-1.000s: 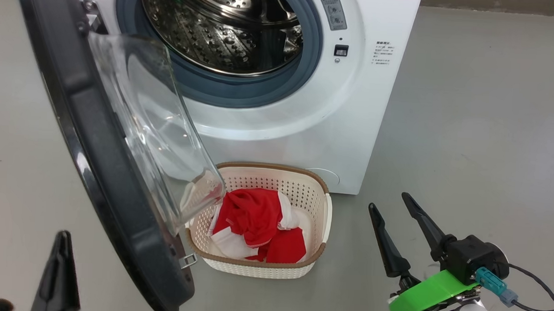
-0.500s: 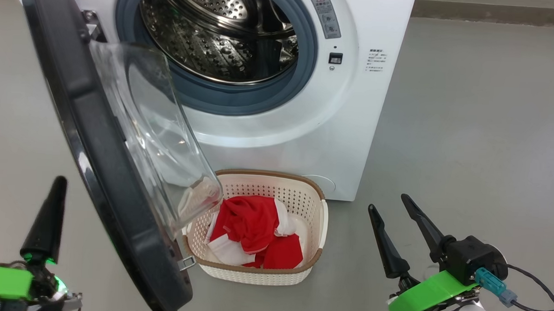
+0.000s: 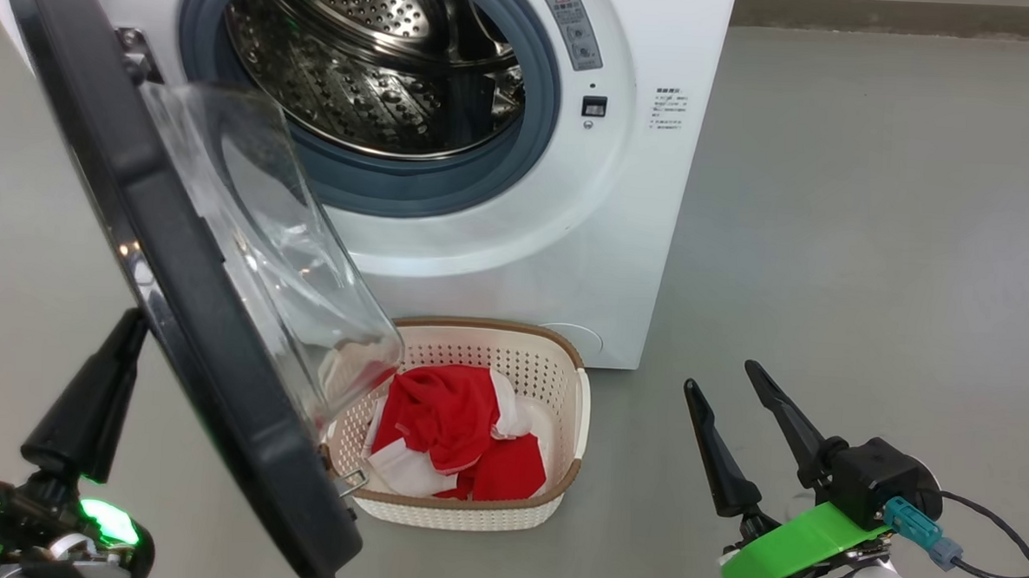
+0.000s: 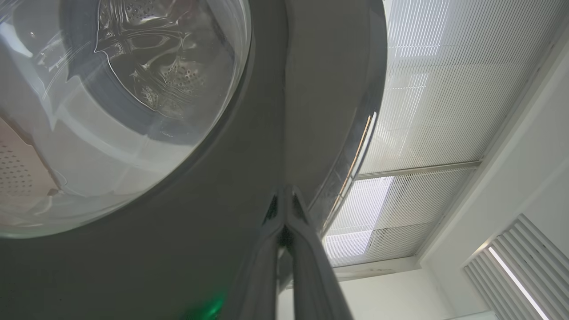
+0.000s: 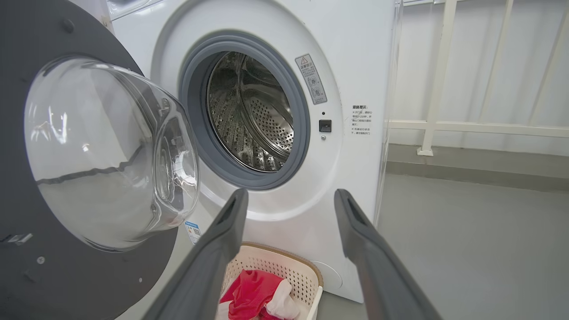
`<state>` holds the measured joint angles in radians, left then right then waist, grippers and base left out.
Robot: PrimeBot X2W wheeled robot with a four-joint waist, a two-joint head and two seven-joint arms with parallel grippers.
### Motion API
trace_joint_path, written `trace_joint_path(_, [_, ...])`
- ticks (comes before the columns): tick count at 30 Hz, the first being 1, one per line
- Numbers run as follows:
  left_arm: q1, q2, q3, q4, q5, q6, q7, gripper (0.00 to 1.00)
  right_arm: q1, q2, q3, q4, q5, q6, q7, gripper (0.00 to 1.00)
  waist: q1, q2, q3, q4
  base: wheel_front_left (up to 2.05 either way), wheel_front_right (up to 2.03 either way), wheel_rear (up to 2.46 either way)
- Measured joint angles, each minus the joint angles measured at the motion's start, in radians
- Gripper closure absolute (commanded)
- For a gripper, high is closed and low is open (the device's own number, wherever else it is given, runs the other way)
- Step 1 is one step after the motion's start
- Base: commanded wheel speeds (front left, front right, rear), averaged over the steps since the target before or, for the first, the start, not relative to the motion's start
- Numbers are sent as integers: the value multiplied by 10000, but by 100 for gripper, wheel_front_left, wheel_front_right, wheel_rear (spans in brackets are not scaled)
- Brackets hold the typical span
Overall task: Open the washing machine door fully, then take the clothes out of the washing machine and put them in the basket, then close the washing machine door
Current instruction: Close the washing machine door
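The washing machine door [image 3: 191,327] is hanging open over the basket [image 3: 470,515] holding the clothes [image 3: 439,425]. Our left wrist view is showing its outer face by our pinched-together left jaws; our right jaws are gaping, empty.

Red-and-white fabric clothes [image 3: 439,425] lie in the cream perforated plastic basket [image 3: 520,359], before the white front-loading washing machine [image 3: 621,241], right of its black-rimmed round door [image 3: 191,327].
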<state>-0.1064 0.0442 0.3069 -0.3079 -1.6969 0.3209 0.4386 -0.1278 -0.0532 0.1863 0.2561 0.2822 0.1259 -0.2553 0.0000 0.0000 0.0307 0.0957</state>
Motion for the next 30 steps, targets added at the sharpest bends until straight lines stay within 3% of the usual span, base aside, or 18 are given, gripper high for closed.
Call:
trace_joint_path(12, [-29, -2, -796, 184, 180, -146, -140, 100, -6, 0, 52, -52, 0, 0, -2, 0, 0, 0, 227, -324, 0, 0, 0])
trace_joint_path(30, [-1058, -42, -1517, 965, 426, -798, -1043, 100, -247, 0, 42, -146, 0, 0, 0, 0, -1, 0, 688, -1202, 0, 0, 0])
